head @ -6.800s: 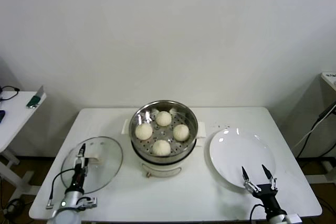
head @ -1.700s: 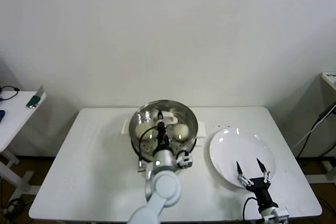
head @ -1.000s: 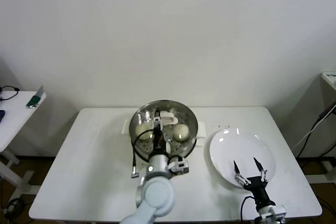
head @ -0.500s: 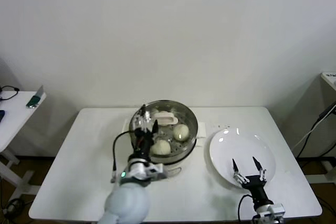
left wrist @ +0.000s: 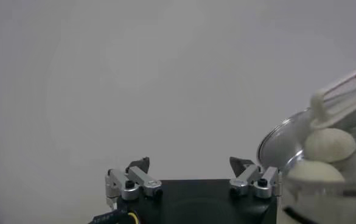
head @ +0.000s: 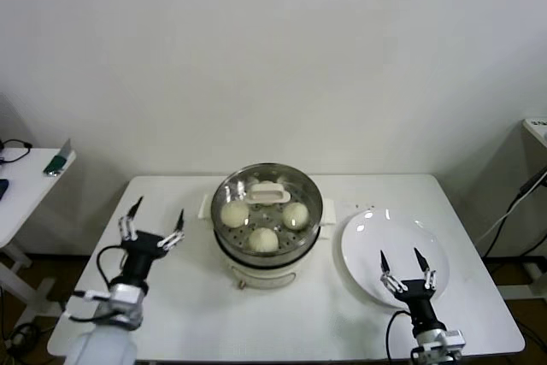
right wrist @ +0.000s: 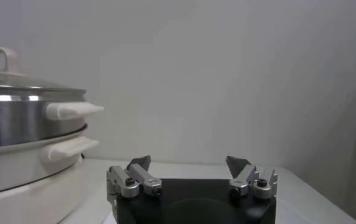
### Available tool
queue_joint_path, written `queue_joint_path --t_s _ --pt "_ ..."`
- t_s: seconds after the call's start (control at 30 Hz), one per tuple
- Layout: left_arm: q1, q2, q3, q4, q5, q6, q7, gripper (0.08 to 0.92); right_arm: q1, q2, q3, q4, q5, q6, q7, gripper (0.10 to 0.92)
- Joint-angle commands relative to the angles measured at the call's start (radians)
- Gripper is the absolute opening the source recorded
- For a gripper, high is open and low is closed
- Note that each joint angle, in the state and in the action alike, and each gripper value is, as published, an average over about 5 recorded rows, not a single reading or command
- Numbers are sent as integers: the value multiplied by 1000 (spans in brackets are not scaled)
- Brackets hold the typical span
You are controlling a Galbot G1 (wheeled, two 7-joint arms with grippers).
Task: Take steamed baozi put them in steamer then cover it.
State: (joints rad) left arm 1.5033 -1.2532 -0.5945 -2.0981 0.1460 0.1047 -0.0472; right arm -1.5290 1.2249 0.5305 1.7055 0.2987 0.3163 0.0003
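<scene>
Glass cover tops steamer, right of open left pincer.

Cover on steamer, plate just right, both on table

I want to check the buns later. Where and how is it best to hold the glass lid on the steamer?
Grip the white oblong handle at the centre of the glass lid, coming straight down from above. It stands raised above the glass, narrow enough for open fingers to close across its short sides; the lid's rim lies flush on the steamer.
</scene>
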Motion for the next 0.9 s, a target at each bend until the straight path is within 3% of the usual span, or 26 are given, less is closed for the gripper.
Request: queue_joint_path --t_s 0.03,0.43,0.9 --pt "211 0 -188 161 -510 -315 -23 823 18 5 -10 -42 21 23 10 823" --pt "207 -40 -85 225 -433 -377 -20 823 11 1 -12 -61 42 25 12 823" --pt "202 -37 -72 229 -416 -394 -3 823 12 3 -14 -53 38 23 10 823"
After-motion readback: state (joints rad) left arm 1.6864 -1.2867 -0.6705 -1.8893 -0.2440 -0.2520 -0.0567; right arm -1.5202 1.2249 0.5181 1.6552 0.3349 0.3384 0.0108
